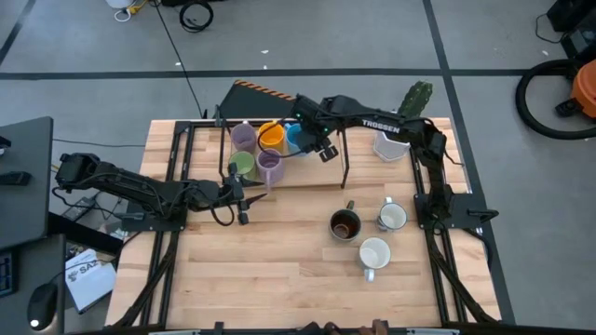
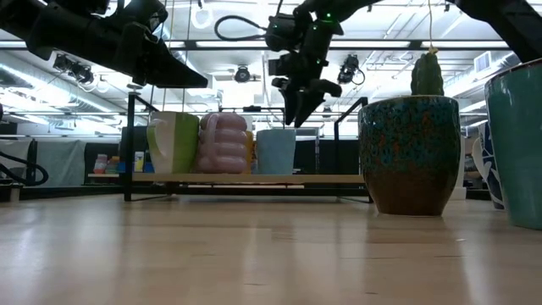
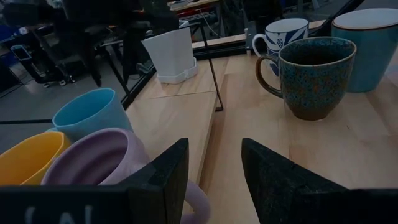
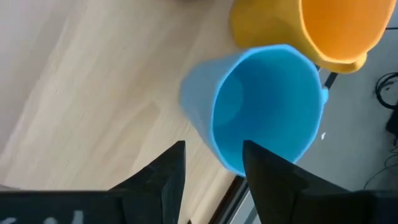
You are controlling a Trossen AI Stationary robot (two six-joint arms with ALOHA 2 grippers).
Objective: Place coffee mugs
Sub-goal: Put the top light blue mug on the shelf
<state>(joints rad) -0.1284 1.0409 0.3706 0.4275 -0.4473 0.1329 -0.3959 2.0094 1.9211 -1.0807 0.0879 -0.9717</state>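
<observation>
Hovering open-fingered over the blue mug (image 4: 261, 106) on the low shelf (image 1: 307, 175) beside the orange mug (image 4: 336, 28), the right gripper (image 1: 325, 149) should pinch its rigid, likely slick, breakable rim wall, while the left gripper (image 1: 240, 195) waits open by the purple mug (image 3: 99, 158).

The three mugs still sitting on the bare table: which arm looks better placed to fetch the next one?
Probably the right. The dark brown mug, a blue-patterned white mug and a teal mug stand on the right arm's side. The right gripper, open above the blue mug, is free; the left gripper waits by the purple mug.
</observation>
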